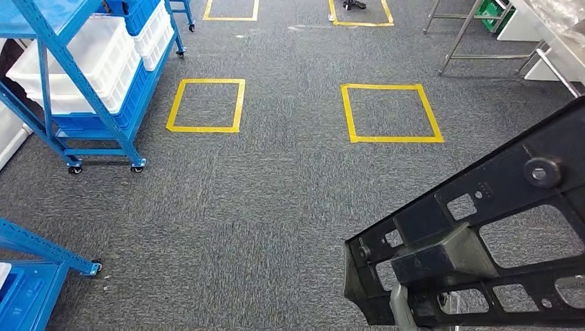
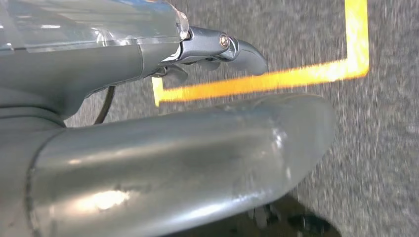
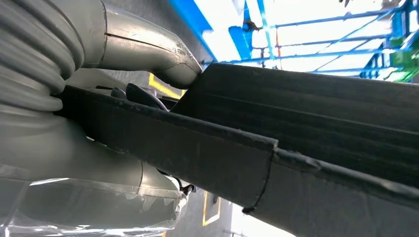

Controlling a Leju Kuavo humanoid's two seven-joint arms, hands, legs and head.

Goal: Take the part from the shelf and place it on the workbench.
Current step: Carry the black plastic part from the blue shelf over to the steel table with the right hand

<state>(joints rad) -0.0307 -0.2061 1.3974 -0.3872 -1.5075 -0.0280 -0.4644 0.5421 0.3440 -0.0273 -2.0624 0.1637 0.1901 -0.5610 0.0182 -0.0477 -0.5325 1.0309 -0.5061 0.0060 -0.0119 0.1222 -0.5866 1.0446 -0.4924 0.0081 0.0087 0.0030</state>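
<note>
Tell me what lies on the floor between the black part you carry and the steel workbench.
Nothing visible: only grey carpet and a yellow tape square lie between the black plastic frame part and the steel workbench legs.

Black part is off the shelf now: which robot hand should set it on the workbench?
Right. The right robot hand already grips the black part, its thumb over the lower edge. The left robot hand holds nothing, over the carpet.

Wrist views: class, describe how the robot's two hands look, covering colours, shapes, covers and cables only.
The left hand has a thick, rounded, glossy grey thumb, a darker grey finger with a small round screw, a clear plastic cover on top and a thin black cable. The right hand has a grey ribbed cover, a smooth silver-grey thumb, dark fingers and crinkled clear plastic.
</note>
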